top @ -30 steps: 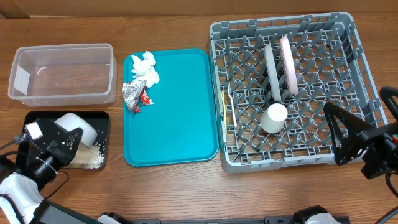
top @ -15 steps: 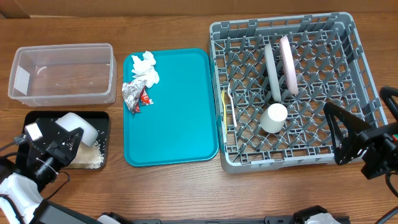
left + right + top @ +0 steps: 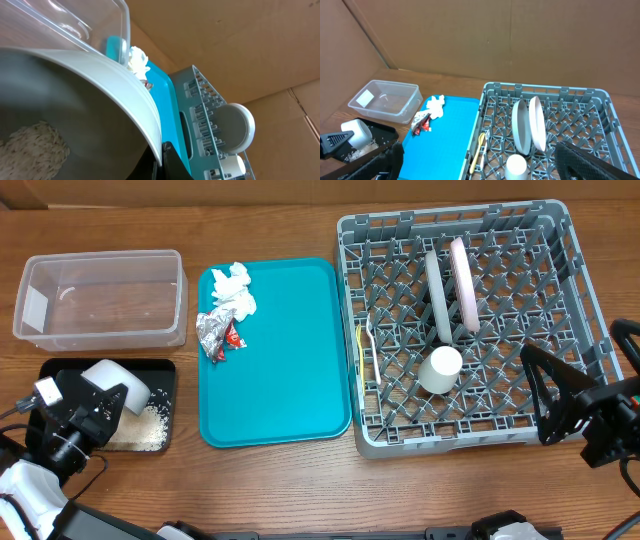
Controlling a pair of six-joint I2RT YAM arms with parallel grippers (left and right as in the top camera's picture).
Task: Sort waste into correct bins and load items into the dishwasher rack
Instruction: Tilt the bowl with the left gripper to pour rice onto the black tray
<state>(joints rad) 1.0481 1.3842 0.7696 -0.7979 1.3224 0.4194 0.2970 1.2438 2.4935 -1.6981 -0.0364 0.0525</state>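
Overhead shot: lower left, left gripper (image 3: 106, 402) is pinching the small white bowl (image 3: 122, 380) by its rim, tipped over the black tray (image 3: 166, 372) with rice (image 3: 146, 432) inside. Right gripper (image 3: 545, 395) sits lower right, jaws spread wide.

The left end effector (image 3: 105, 402) and right end effector (image 3: 538, 395) are finished in black, with a white block (image 3: 46, 391), black cables (image 3: 12, 412) and a white link (image 3: 25, 488) seen on the left arm.
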